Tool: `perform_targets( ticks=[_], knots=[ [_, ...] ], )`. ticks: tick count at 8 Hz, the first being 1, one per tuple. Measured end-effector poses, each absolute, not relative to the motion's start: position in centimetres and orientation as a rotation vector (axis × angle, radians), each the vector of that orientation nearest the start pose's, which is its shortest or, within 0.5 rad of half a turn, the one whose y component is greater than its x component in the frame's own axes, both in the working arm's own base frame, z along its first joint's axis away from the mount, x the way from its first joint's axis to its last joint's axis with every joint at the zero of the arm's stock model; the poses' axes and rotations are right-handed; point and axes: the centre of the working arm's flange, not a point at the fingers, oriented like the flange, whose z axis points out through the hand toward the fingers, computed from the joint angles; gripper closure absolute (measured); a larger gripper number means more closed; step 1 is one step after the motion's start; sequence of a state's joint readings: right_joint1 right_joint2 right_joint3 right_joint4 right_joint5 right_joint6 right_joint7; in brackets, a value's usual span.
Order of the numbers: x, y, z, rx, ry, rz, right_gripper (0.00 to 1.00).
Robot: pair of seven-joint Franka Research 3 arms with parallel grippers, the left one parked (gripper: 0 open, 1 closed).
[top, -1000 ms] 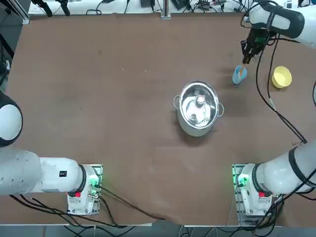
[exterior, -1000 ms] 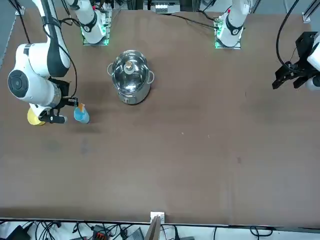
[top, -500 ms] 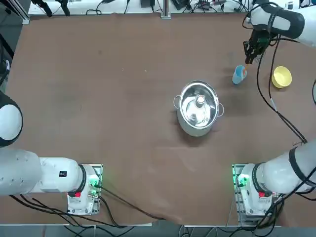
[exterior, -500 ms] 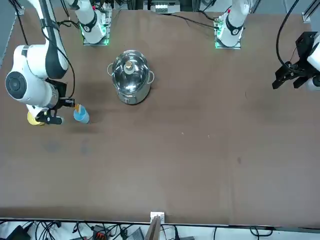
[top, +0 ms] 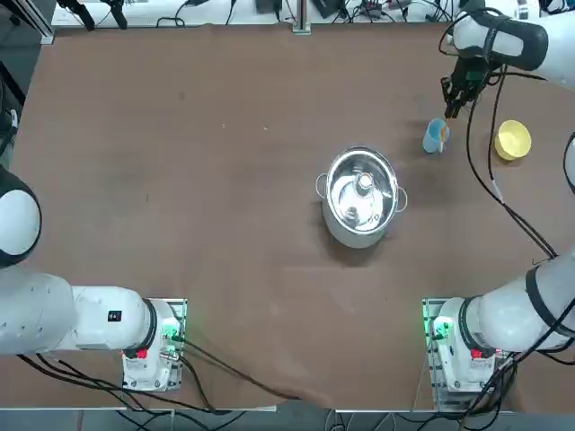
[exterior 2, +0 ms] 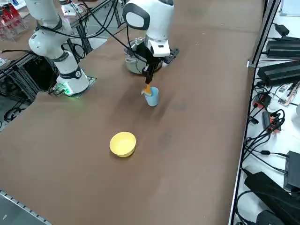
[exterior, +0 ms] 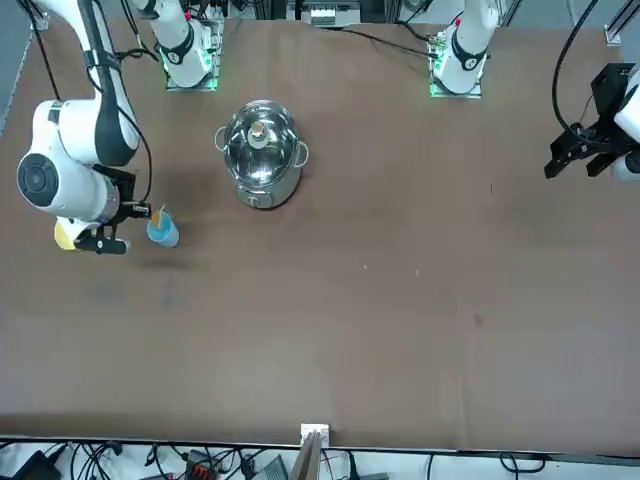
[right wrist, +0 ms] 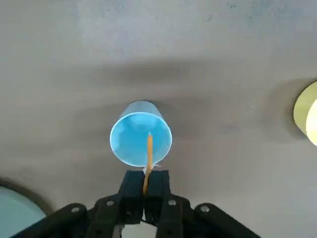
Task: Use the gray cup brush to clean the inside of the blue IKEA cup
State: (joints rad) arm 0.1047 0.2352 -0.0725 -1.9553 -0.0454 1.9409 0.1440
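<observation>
Brown tabletop carries the blue IKEA cup point(exterior 2: 151, 97), near the yellow bowl point(exterior 2: 123, 144); your right gripper point(right wrist: 146, 176) clenches the gray cup brush point(right wrist: 149, 153) by its orange handle at the cup's mouth. Light, probably tippy plastic: grasp its outer wall gently.

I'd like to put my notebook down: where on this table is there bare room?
The whole middle, left of the steel pot, lies bare. So does the stretch between pot and right arm's base. It's crowded around the blue cup, yellow bowl and pincer.
</observation>
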Motion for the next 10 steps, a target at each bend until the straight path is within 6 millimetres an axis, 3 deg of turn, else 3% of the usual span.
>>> perform_targets(
  ticks=[10],
  knots=[
    [58.8,2.0,33.5,-3.249,0.119,0.335,0.96]
  ],
)
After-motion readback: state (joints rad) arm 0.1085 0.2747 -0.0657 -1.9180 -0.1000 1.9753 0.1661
